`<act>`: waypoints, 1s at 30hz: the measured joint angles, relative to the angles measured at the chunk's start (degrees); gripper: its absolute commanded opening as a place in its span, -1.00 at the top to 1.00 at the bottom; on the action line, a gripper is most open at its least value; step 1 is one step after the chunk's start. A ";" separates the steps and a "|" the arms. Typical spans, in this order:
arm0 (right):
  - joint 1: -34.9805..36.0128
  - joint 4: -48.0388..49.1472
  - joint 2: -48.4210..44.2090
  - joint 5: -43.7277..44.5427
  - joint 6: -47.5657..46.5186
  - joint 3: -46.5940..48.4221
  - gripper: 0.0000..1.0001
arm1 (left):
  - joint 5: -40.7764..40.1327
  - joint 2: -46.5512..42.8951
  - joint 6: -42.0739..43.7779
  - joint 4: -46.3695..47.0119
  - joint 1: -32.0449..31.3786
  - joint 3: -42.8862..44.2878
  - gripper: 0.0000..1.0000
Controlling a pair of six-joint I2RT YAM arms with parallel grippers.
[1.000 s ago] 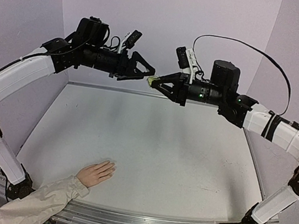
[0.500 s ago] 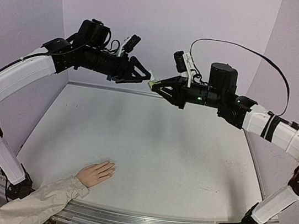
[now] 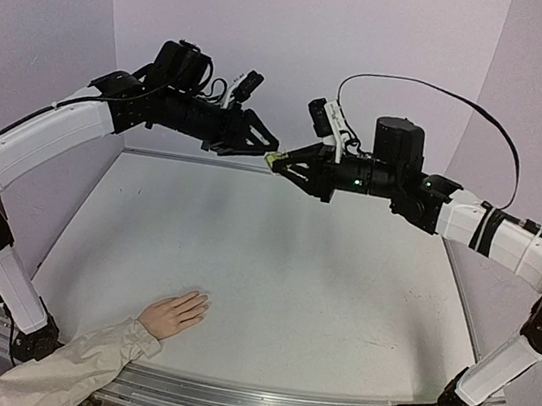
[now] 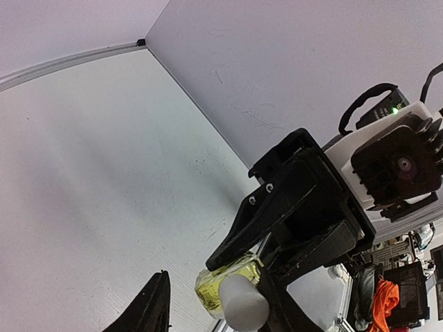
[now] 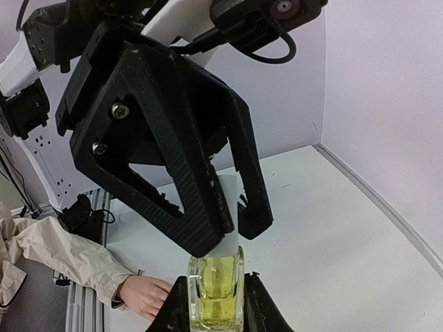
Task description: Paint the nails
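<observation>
1. Dummy hand [image 3: 172,314] w/ beige sleeve [image 3: 77,363] is laid flat at near-left edge of table [image 3: 322,271]. The nails [image 3: 203,302] are too small to be made out and are well apart from both grippers.
2. L gripper [image 3: 269,151] is held high, jaws set round the white cap [image 4: 242,304]; whether it's clamped can't be told.
3. Yellow-green bottle [image 5: 216,280] is clamped in R gripper [image 3: 278,164].

The left arm [image 3: 54,132] and right arm [image 3: 494,234] have white shells between black joints. A thin black cable [image 3: 449,87] loops over the right arm, and a green light [image 4: 394,109] glows near its wrist. The fingers [image 5: 173,173] are black triangular frames with silver screws [image 5: 119,109].
</observation>
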 measured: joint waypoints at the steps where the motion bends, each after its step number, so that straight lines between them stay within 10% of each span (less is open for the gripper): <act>1: 0.02 -0.11 0.04 0.02 -0.31 0.00 1.00 | 0.09 0.04 0.00 -0.02 -0.09 0.00 0.22; 19: 0.66 -1.75 0.96 1.51 -2.21 0.00 1.00 | 0.00 0.13 0.35 -0.90 -0.37 0.02 0.98; 30: 0.07 -1.68 0.96 -5.92 -0.35 0.00 1.00 | 5.90 -0.46 8.46 -0.72 -0.61 -0.63 1.00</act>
